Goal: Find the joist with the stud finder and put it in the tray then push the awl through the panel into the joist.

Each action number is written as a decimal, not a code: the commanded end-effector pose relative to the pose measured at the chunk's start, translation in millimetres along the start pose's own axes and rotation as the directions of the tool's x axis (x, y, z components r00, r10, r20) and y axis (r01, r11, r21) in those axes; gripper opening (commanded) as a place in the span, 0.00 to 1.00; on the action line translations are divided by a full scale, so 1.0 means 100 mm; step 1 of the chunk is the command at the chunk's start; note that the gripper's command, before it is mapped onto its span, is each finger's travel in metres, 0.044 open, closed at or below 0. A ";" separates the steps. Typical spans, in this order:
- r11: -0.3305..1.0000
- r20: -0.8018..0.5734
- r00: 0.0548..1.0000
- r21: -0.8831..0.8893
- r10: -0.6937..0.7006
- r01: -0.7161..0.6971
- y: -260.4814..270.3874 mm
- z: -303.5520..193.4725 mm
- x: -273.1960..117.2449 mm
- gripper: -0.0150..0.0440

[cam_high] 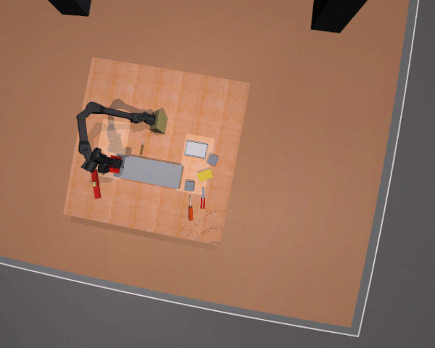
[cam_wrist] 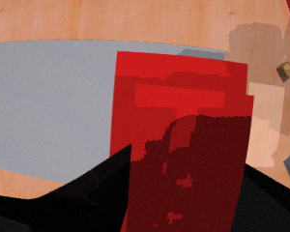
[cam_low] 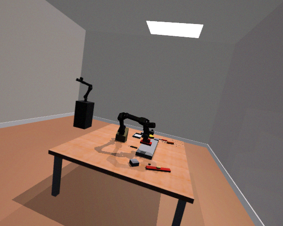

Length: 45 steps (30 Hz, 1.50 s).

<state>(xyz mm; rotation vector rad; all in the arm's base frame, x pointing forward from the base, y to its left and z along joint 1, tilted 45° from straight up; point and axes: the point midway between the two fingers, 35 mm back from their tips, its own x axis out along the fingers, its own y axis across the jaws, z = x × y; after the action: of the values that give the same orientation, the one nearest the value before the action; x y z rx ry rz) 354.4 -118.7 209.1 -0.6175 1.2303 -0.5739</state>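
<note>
Wood surface (cam_high: 165,88) (cam_low: 107,155) carries all; gray panel (cam_high: 154,171) (cam_low: 149,149) (cam_wrist: 48,101) lies on it. Tool (cam_high: 118,163) (cam_low: 146,139) (cam_wrist: 176,157) grips red stud finder (cam_high: 114,169) (cam_low: 143,141) (cam_wrist: 179,97) at panel's end, L side in top view. Awl: can't tell which item. Red level (cam_high: 96,187) (cam_low: 158,168) nr that end, w/ sm. yellow vial.

Looks like smooth, softly grained wood across the table (cam_high: 172,93) (cam_low: 78,148) (cam_wrist: 87,19). Seems matt and even, with faint speckling, on the grey floor panel (cam_high: 154,170) (cam_low: 150,147) (cam_wrist: 48,97). Resembles smooth, hard plastic on the red stud finder (cam_high: 114,170) (cam_low: 143,141) (cam_wrist: 184,97). Appears dull, without gloss, along the black arm (cam_high: 83,129) (cam_low: 134,117).
</note>
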 end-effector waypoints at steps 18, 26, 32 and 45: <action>0.923 0.039 0.979 -0.345 0.198 -0.173 1.54 0.39 -0.16 0.25; 0.824 0.017 0.960 -0.516 0.281 -0.233 2.37 0.33 -0.26 0.25; 0.730 -0.014 0.944 -0.631 0.328 -0.263 2.97 0.18 -0.35 0.25; 0.482 -0.102 0.919 -0.826 0.380 -0.291 4.13 -0.45 -0.51 0.25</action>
<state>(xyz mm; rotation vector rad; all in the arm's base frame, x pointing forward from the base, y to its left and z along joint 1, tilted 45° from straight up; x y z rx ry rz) 341.7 178.0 -40.4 -1.1050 1.4644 0.3784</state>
